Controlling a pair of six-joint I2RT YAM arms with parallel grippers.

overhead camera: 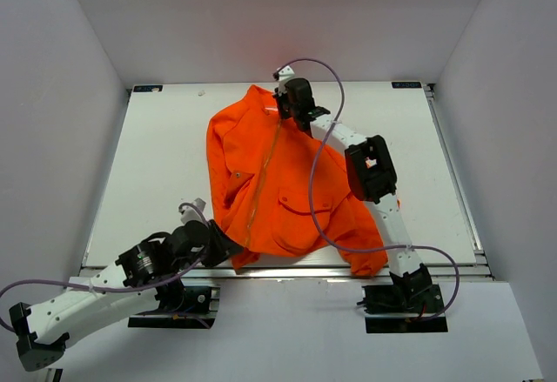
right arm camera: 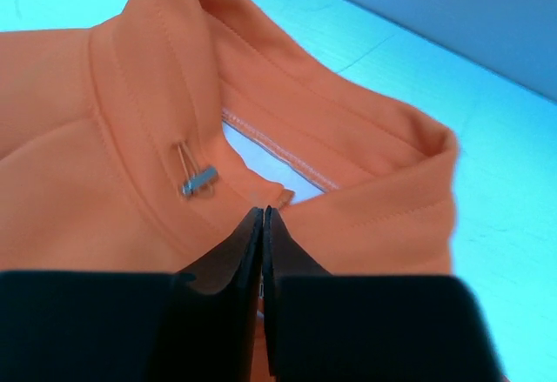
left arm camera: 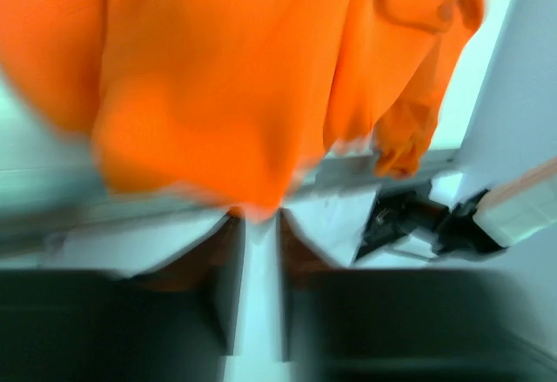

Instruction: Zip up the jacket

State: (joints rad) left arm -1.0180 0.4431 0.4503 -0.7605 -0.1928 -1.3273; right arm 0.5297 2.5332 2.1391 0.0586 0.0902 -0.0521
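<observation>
Though clamped on zipper pull at floppy, light jacket [overhead camera: 278, 182] collar [right arm camera: 348, 130] at 12 o'clock with right gripper [right arm camera: 263, 217], can't tell if left gripper [overhead camera: 218, 247] grips hem [overhead camera: 248, 258] at 7.

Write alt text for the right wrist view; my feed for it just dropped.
Black jaws, pressed shut, meet the orange jacket at the base of its open collar. A small metal fastener lies just left of them, pale lining shows inside the collar, and the table lies beyond.

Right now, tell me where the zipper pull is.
In the right wrist view, the zipper pull lies at the collar of the jacket, in the shut right pincer.
</observation>
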